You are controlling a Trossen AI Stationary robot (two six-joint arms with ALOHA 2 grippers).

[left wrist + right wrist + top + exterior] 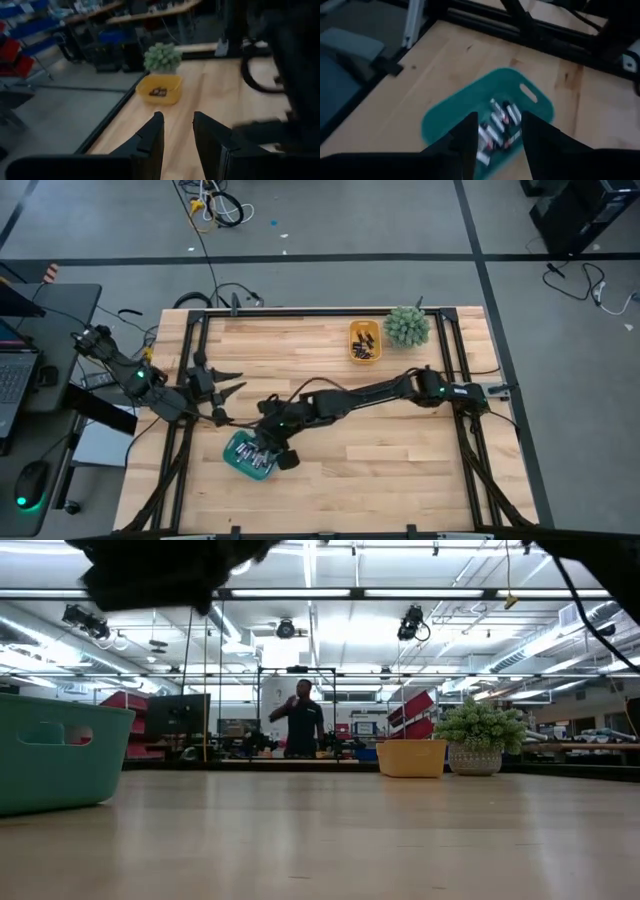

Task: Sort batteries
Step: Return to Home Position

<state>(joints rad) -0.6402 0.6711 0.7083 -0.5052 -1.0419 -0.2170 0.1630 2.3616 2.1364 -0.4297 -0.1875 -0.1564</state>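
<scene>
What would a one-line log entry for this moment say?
right gripper: open, empty, above green bin | green bin: silver batteries inside | yellow bin: dark batteries inside | left gripper: open, table's left side

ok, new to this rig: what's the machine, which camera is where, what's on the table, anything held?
Two dark robot arms work at a wooden table. One picture looks straight down, one sits level at table height, and one camera rides on each wrist. The left arm moves at the table's left side, jaws open and empty. The right arm reaches across so its jaws, open and empty, hang over the green bin of silvery batteries. A yellow bin of dark batteries stands beside a small plant at the far edge. A person stands far behind.
</scene>
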